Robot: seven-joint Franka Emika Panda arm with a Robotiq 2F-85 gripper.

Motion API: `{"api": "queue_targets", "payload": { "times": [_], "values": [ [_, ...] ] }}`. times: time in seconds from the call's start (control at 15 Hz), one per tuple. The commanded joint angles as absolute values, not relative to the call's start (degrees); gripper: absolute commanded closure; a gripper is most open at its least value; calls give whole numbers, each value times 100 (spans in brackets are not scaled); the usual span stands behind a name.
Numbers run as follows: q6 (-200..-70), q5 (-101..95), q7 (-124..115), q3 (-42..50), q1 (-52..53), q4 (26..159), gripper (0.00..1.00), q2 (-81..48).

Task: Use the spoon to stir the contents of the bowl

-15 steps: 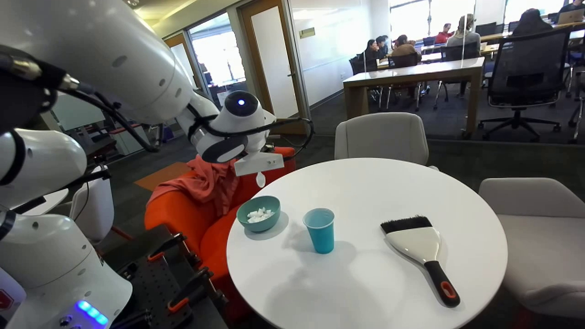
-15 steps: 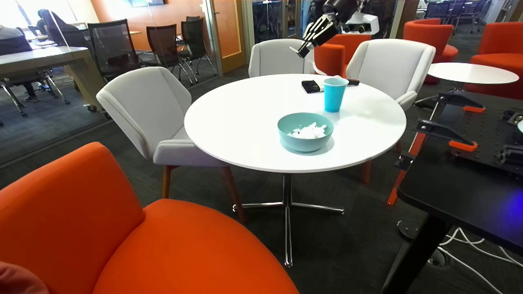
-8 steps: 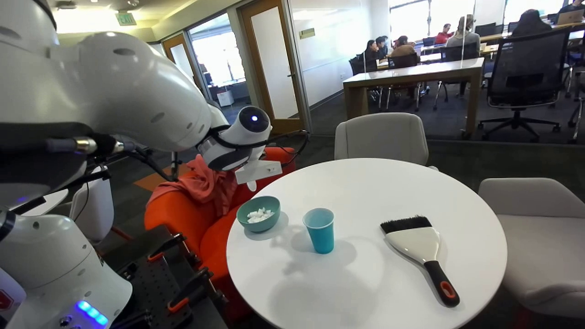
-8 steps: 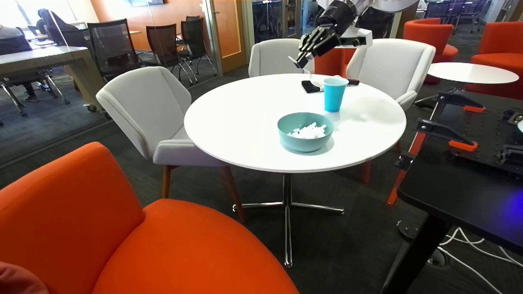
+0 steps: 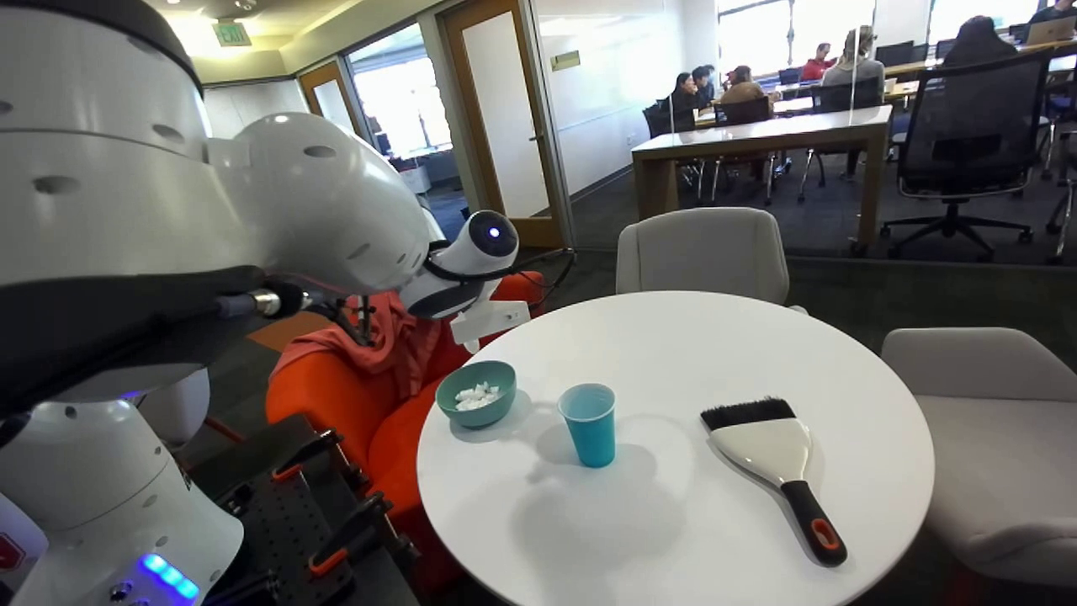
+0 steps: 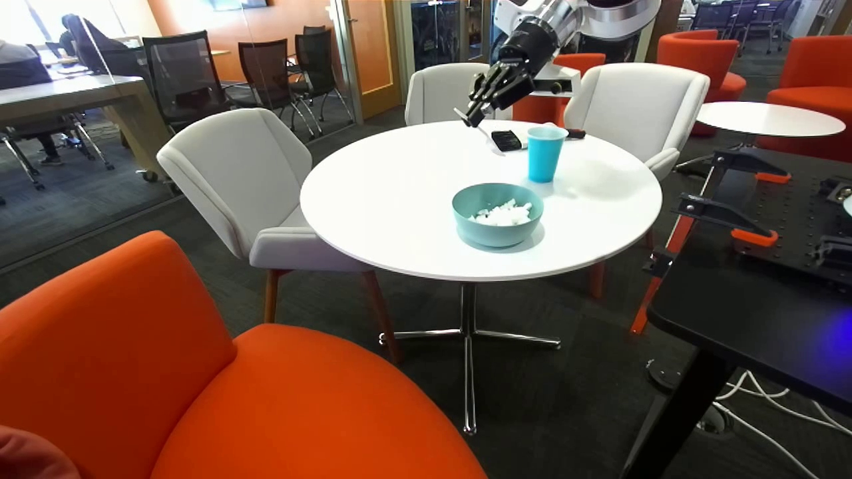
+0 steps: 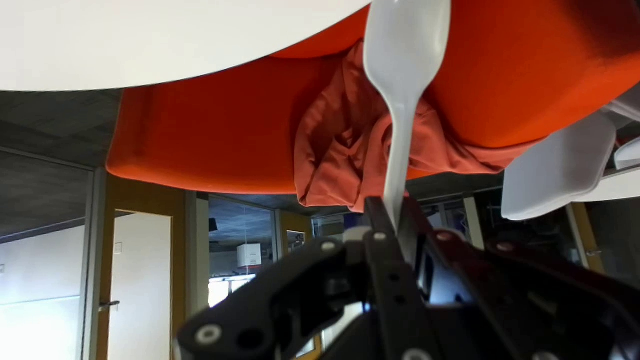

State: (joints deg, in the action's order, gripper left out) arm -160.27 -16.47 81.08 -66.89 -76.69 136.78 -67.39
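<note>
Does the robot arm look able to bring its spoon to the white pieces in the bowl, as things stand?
Probably yes: the tool grips the spoon, the bowl is uncovered, and the blue cup stands beside it, apparently leaving the way free.

The gripper (image 7: 393, 206) has been brought lower and nearer the bowl (image 6: 498, 234), and the spoon (image 7: 406, 55) has been carried down with it. The arm (image 5: 336, 210) has been lowered too.
</note>
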Motion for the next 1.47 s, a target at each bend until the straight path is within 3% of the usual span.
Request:
{"api": "queue_targets", "payload": {
  "times": [0.0,0.53,0.87,1.4],
  "values": [
    [-15977,-1516,8353,-6464,-7293,13201,97,-6941],
    [-15452,-1236,8560,-6404,-7433,13074,97,-7060],
    [-15222,-1206,8303,-7037,-7607,13581,97,-6228],
    [-14940,-1227,6838,-7774,-6501,13381,97,-4515]
  ]
}}
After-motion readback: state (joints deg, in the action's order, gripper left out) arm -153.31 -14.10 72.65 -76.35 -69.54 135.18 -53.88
